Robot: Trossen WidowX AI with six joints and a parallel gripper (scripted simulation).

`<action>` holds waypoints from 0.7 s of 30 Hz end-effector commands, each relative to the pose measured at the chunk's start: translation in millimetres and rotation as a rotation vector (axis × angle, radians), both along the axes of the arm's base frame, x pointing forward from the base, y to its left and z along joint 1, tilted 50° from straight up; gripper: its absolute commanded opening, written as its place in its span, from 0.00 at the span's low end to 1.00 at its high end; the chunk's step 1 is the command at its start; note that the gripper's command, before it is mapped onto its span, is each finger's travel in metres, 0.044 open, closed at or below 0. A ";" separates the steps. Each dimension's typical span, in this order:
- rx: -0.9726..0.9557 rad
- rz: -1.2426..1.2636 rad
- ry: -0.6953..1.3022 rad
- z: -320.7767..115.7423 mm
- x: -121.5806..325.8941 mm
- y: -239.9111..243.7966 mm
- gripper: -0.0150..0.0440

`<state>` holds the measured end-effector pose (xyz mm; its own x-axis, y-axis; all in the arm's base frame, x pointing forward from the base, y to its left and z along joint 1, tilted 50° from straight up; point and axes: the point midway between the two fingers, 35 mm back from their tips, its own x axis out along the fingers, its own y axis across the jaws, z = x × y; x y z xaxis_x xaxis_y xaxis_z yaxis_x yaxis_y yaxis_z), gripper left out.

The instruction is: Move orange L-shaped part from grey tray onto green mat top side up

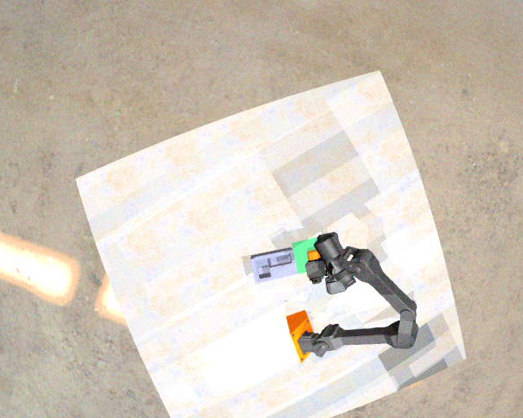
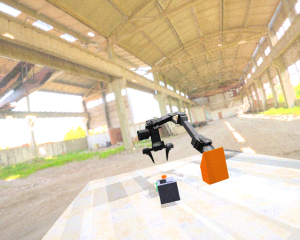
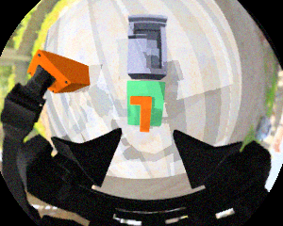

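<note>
A pale patchwork table top (image 1: pixel 199 233) stands on a dusty concrete floor (image 1: pixel 72 67) inside a tall hall with columns and roof trusses. The grey tray (image 1: pixel 270 266) sits near the table's middle, well clear of every edge, with the green mat (image 3: pixel 145 113) touching its near end. The orange L-shaped part (image 3: pixel 141 111) lies flat on that mat. The gripper (image 2: pixel 159 155) hangs above it, fingers spread and released, holding nothing. An orange base block (image 2: pixel 213 165) stands apart.
</note>
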<state>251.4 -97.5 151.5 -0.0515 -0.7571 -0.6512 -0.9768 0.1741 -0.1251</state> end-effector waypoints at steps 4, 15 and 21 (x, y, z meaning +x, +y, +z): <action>-0.004 -0.004 0.003 16.8 0.1 18.8 0.93; -0.004 0.005 -0.003 14.1 0.1 15.2 0.93; -0.004 0.005 -0.003 14.1 0.1 15.2 0.93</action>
<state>252.0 -82.2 166.2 -0.0450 -0.7603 -0.6481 -0.9764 0.1707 -0.1324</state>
